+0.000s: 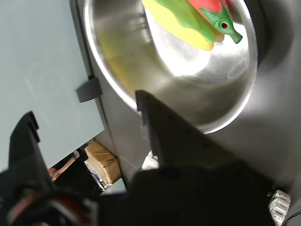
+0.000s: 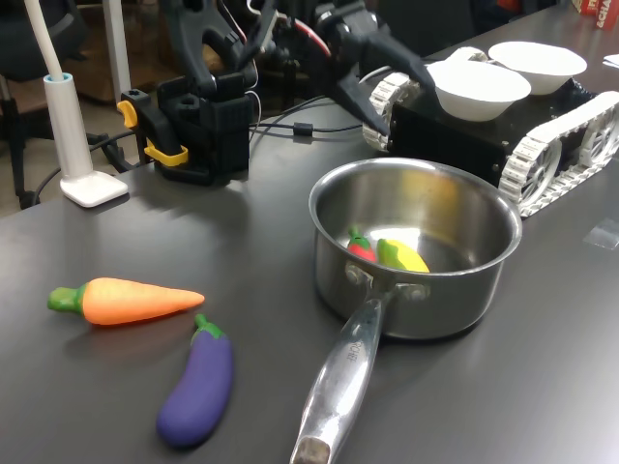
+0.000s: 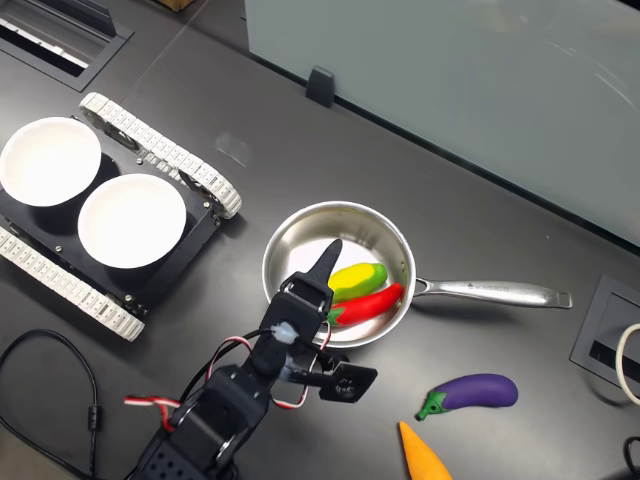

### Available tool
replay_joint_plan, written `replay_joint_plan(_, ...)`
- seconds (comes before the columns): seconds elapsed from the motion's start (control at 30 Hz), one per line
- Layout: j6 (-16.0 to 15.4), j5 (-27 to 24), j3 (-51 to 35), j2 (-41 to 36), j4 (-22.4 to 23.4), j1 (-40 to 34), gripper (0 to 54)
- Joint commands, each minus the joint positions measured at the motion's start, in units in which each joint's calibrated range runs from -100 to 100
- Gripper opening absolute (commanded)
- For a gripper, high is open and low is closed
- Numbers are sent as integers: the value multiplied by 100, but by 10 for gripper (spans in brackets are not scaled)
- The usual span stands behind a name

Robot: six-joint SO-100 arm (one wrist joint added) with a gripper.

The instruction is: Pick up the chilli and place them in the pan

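Observation:
The red chilli [image 3: 365, 303] with its green stem cap lies inside the steel pan [image 3: 290, 235], beside a yellow and green toy corn [image 3: 357, 276]. In the first exterior view the chilli [image 2: 360, 248] shows only partly behind the pan [image 2: 416, 174] wall. The wrist view shows the chilli [image 1: 211, 5] and its stem on the pan [image 1: 141, 56] floor. My gripper [image 3: 338, 310] hangs open and empty over the pan's near rim, one finger pointing over the bowl. It appears in the wrist view [image 1: 84, 106] and behind the pan in the first exterior view [image 2: 406, 101].
An orange carrot [image 2: 131, 300] and a purple eggplant [image 2: 198, 387] lie on the dark table near the pan's long handle [image 2: 338, 387]. Two white bowls [image 3: 130, 220] sit on a tracked vehicle [image 3: 160, 150]. A glass panel [image 3: 450, 80] borders the table. A white lamp base [image 2: 92, 184] stands at the first exterior view's left.

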Motion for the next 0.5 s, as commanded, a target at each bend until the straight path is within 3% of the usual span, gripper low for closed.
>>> replay_joint_plan(0.0,-39,63,-712,-521,85,233,325)
replay_joint_plan(0.27,-39,20,-840,-1389,366,187,228)
replay_joint_plan(0.47,-39,34,-821,-1904,725,-157,68)
